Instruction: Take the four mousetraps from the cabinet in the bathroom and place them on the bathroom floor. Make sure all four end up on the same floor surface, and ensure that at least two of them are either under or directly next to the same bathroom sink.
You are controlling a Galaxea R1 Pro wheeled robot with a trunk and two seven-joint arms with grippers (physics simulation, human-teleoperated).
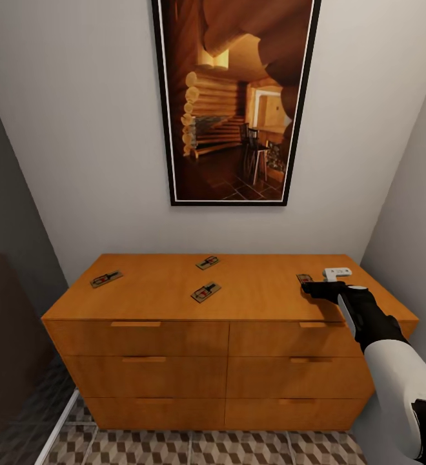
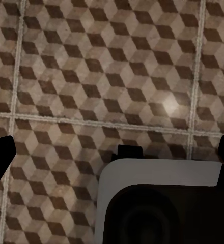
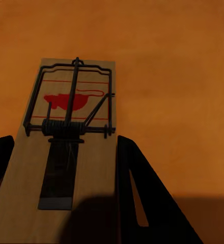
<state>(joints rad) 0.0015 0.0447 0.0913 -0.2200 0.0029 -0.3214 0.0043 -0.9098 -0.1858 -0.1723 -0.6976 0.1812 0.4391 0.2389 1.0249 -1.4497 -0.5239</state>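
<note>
Straddling a mousetrap, the right gripper's dark fingers are sitting spread on either side of the board, apparently not yet squeezing it; the pose looks like lining up for a pinch across the narrow width. That trap is lying flat near the right end of the cabinet top, just beside a small white fitting. Three other mousetraps are resting well apart across the same top, so none is on the bathroom floor yet. Left gripper is hanging over the cube-patterned tiles, fingertips far apart, carrying nothing, likely parked out of the way.
</note>
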